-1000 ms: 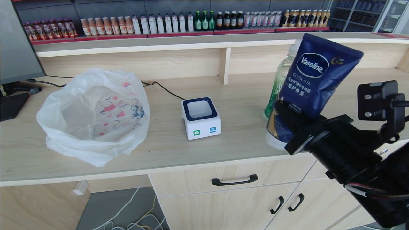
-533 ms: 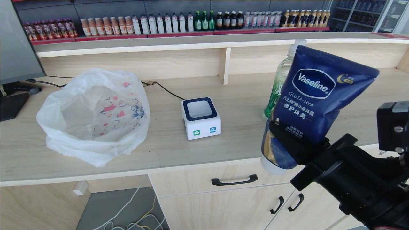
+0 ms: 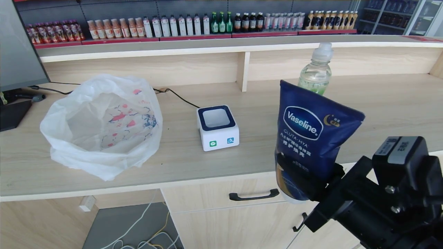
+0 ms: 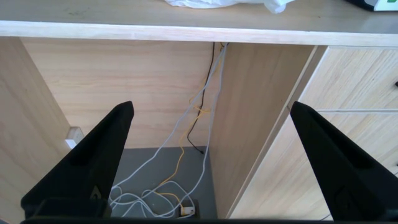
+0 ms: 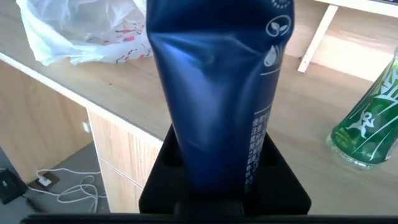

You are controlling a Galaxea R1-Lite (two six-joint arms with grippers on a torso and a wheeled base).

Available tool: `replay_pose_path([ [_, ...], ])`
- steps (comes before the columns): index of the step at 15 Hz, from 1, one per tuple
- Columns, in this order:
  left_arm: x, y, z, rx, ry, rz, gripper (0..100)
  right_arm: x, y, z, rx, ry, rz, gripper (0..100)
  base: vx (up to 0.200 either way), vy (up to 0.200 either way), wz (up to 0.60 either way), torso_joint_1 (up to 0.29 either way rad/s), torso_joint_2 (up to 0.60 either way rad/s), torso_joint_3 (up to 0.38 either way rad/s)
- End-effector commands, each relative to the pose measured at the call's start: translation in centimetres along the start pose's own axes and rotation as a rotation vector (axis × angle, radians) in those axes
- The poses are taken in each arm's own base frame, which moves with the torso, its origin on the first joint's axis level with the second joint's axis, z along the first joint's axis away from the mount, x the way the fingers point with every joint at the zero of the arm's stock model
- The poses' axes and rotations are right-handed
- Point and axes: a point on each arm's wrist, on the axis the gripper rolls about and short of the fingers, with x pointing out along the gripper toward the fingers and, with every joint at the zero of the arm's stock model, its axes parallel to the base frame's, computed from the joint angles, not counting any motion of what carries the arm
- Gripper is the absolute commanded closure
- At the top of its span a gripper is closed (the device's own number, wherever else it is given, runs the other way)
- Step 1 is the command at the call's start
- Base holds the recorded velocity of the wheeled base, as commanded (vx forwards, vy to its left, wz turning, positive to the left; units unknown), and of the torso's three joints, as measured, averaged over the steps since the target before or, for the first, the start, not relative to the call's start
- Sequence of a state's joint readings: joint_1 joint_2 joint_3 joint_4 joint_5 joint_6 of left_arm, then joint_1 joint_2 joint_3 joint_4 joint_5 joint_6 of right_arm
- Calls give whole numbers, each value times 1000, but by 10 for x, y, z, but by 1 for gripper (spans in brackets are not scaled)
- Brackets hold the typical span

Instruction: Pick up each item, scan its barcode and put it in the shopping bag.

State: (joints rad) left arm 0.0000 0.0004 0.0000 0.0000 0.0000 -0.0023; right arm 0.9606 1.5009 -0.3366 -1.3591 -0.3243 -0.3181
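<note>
Now carry the tube to the scanner window

Right of the scanner (image 3: 217, 127) and off the near edge of the surface (image 3: 180, 159), the right pincer (image 3: 306, 177) is clamped on the lower part of the blue tube (image 3: 311, 128). The cap end points down and the flat crimped end stands up, tilted a little. The tube hangs clear of the surface, touching nothing but the pincer's two black fingers, one on each broad face.

The step in hand looks like the scan. To do it well, the arm should travel towards the scanner with the tube kept high enough to clear the surface edge. It should then turn the printed back face, the one seen from the right wrist, down over the dark-framed window. Where the barcode sits I cannot tell, so a slow roll above the window is the safer course. The grip is low, so the tall free end may sway, and steady motion helps.

The green bottle (image 3: 316, 74) stands behind the tube, farther right of the scanner and well apart from it. The shopping bag (image 3: 104, 124) lies open on the scanner's other side. The left pincer (image 4: 211, 107) hangs wide open and empty below the surface edge
</note>
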Motion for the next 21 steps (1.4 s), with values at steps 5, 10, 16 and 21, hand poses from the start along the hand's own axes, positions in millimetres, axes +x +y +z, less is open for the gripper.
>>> replay_pose_path([
  [5,0,0,0,-1,0,0,0,-11,9,8,-279,-26,15,100,0,0,0,0,0,0],
  [10,0,0,0,-1,0,-2,0,-17,40,22,-479,-115,137,100,0,0,0,0,0,0],
  [16,0,0,0,-1,0,0,0,-22,49,20,-668,-162,206,100,0,0,0,0,0,0],
  [21,0,0,0,-1,0,0,0,-28,39,24,-824,-279,248,100,0,0,0,0,0,0],
])
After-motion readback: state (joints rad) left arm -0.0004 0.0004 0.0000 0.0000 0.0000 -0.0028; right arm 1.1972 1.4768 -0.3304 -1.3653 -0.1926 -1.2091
